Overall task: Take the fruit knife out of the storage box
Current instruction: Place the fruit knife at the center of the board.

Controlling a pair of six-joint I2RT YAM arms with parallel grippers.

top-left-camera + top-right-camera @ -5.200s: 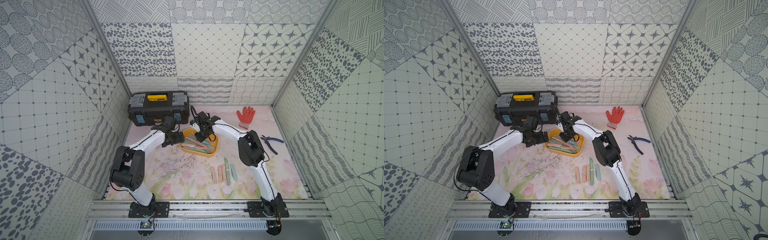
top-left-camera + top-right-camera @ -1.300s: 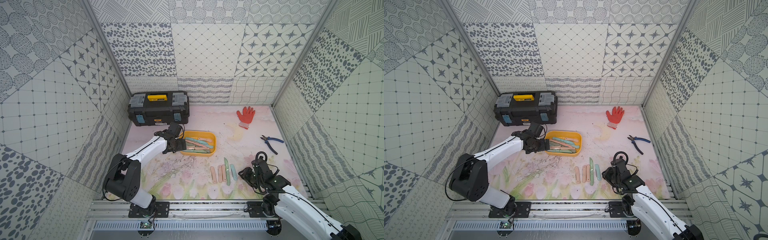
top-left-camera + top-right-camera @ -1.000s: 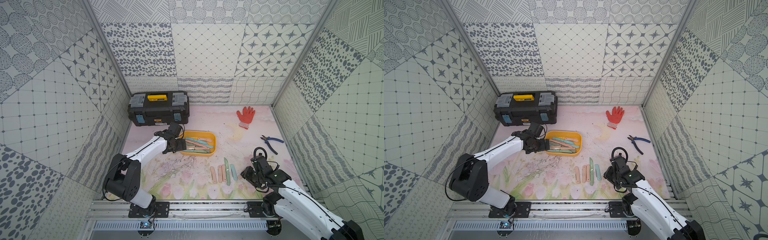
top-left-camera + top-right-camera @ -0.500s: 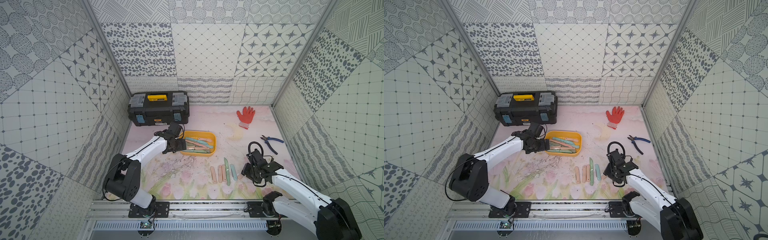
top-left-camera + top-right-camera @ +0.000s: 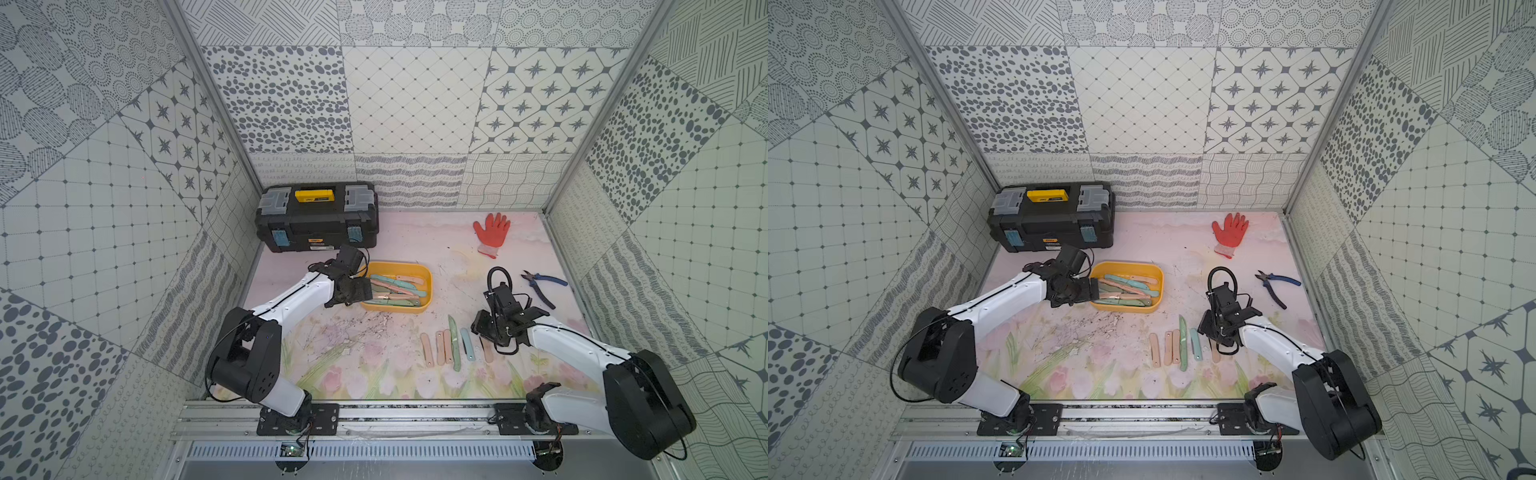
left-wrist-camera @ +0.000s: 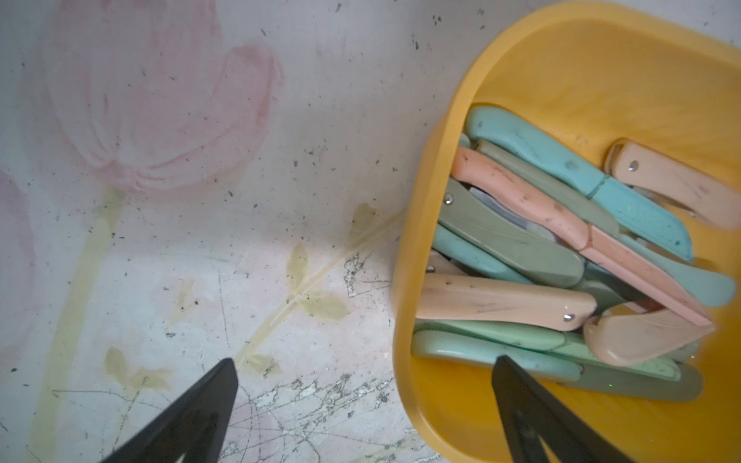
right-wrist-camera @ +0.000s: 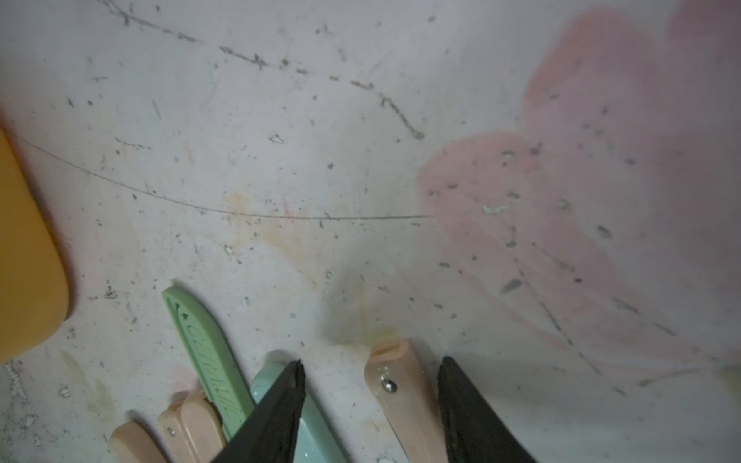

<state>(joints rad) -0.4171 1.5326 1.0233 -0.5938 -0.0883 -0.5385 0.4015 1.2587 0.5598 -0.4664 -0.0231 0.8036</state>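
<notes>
The yellow storage box sits mid-table and holds several pastel fruit knives in pink, teal and green. My left gripper is open at the box's left end. It straddles the rim, one finger outside over the mat and one inside near a pale green knife. My right gripper is open at the right end of a row of knives on the mat. A peach knife lies between its fingers, with gaps on both sides.
Several knives lie side by side on the mat in front of the box. A black toolbox stands at the back left. A red glove lies at the back right, and blue-handled pliers near the right wall.
My right arm has swung from over the box toward the right end of the knife row. The left arm and the box have stayed put over the last second.
</notes>
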